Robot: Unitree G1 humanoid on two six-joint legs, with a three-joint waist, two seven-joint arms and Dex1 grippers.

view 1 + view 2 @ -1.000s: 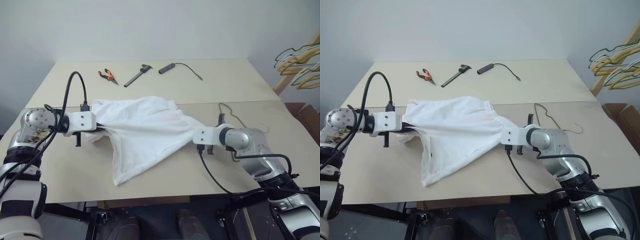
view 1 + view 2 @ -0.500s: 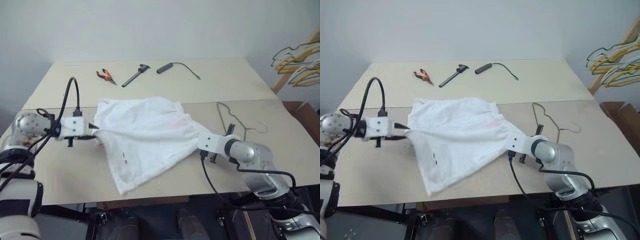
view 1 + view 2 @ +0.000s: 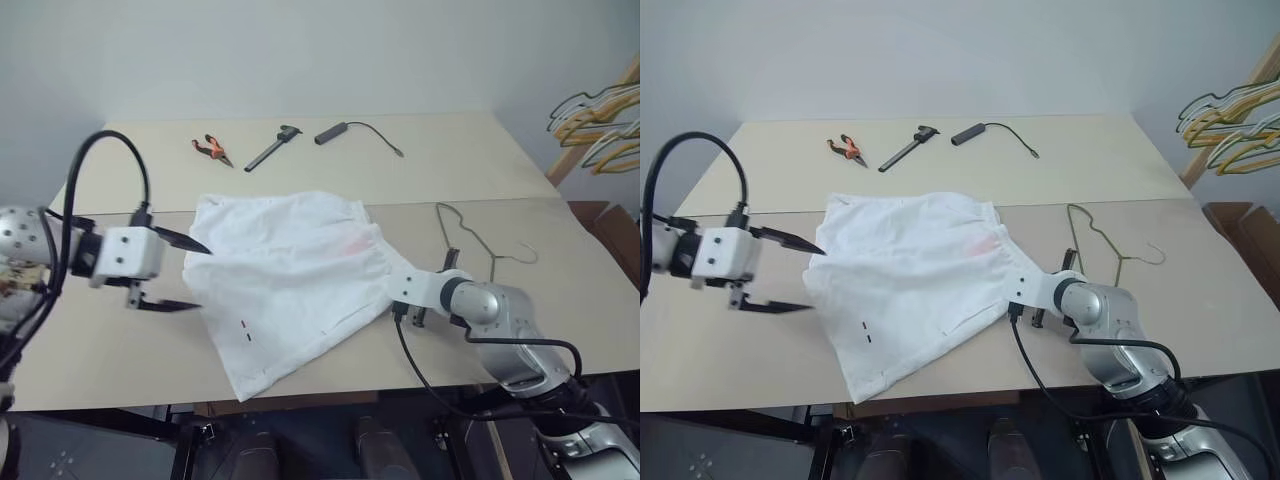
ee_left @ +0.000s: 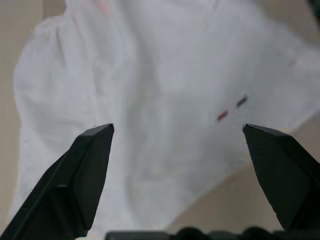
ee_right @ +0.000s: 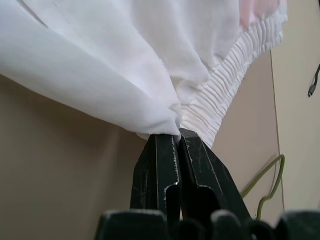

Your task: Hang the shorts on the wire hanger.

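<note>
White soft cloth, the shorts (image 3: 295,280), lies spread flat on the beige desk (image 3: 450,160), with its gathered elastic waistband turned toward the far and right side. A faint pink patch shows near the waistband, and two tiny marks, one red and one dark, sit near the hem at the near-left of the cloth.

The right hand (image 3: 400,300) is at the right corner of the shorts. Its two black fingers are pressed together on the ribbed end of the waistband, so the cloth is pulled into a small point there. I judge that this pinch keeps the waist anchored and a little tight, so that it can later be opened over the wire.

The left hand (image 3: 185,273) hovers just beside the left edge of the shorts, with its fingers spread wide apart and nothing between them. Its pointed fingers aim at the cloth, so it seems ready for a new grip.

The hanger (image 3: 478,243), a thin bare wire bent in a triangle with a small hook, lies flat on the desk just to the right of the shorts, behind the right hand. It is not yet inside the cloth.

Far behind the shorts rest orange-handled pliers (image 3: 212,151), a dark tool (image 3: 274,147) and a cable (image 3: 362,133), well apart from the work.
</note>
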